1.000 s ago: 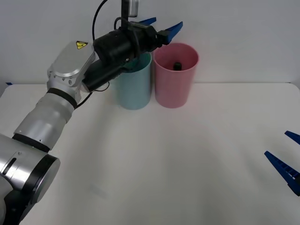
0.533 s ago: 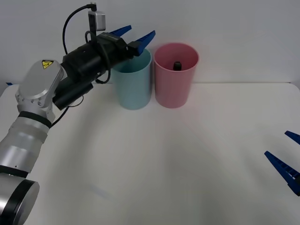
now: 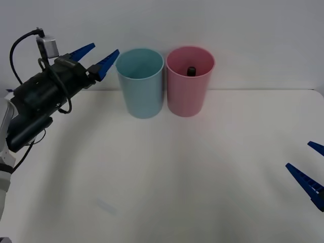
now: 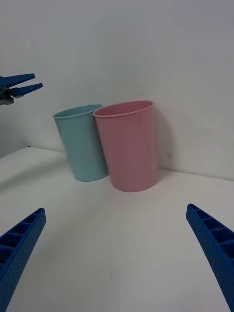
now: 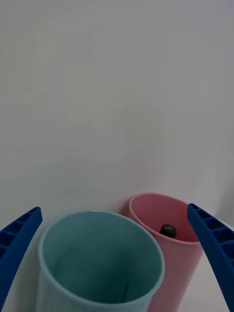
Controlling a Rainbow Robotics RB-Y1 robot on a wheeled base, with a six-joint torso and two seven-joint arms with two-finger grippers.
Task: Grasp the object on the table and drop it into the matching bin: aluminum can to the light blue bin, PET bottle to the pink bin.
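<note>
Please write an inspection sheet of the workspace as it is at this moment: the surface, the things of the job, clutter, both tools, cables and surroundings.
Surface: white table, bare in front of the bins.
Job's things: PET bottle is inside the pink bin, only its black cap visible. Light blue bin stands beside it on the robot's left, upright; nothing seen in the part of its inside that shows.
Clutter: nothing seen.
Tools: left tool open, holding nothing, in the air to the left of the light blue bin. Right tool open, holding nothing, in the air above the table's right edge.
Cables: one black cable loops above the left wrist, away from the bins.
Surroundings: plain white wall behind the table.
</note>
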